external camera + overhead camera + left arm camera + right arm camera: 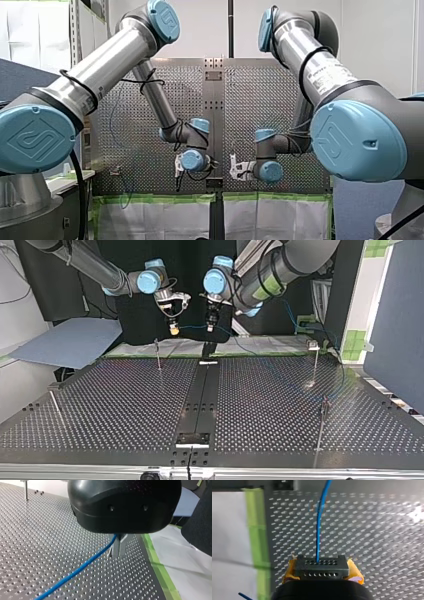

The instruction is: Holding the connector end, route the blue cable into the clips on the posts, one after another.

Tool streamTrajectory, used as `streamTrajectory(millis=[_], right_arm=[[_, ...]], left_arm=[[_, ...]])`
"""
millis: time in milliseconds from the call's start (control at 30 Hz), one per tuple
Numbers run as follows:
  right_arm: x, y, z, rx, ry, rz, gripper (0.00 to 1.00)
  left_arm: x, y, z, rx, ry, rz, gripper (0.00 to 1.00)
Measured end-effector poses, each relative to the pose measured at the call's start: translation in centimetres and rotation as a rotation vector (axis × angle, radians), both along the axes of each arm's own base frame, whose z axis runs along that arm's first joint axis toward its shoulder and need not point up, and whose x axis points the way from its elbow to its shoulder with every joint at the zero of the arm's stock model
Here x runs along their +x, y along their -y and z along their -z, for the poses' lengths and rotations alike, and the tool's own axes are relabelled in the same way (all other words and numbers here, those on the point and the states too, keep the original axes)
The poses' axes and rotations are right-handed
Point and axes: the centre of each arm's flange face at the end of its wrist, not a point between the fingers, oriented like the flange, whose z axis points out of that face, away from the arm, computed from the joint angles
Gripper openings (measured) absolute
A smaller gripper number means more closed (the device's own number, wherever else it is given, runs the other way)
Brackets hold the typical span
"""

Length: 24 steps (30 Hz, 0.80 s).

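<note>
high over the perforated tabletop [125, 405], the right pincer [173, 330] clamps its yellow pads on the black connector [322, 568]. the left pincer [119, 548] is closed on the blue cable [80, 568] just beside it, apparently to keep the short span taut for threading. the nearest post [158, 354] stands off to the side of the right pincer, and routing looks barely begun.
</note>
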Motion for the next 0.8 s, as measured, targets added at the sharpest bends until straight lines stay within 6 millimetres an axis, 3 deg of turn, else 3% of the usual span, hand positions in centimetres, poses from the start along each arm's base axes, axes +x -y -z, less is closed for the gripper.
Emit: streamTrajectory(millis=[133,400,533,800], right_arm=[[-1.3,-0.7,1.5,0.019,0.012,0.014,0.00],[-2.1,-0.2,1.8,-0.007,0.032,0.023,0.00],[-3.5,0.7,1.9,-0.011,0.035,0.031,0.00],[-6.9,1.8,2.4,-0.001,0.058,0.042,0.00]], left_arm=[[-0.5,0.6,0.3,-0.009,0.006,0.013,0.00],[-1.7,1.9,2.4,-0.034,0.015,0.042,0.00],[-1.7,2.5,3.5,-0.035,0.015,0.035,0.00],[-1.7,4.9,3.8,-0.033,0.014,0.055,0.00]])
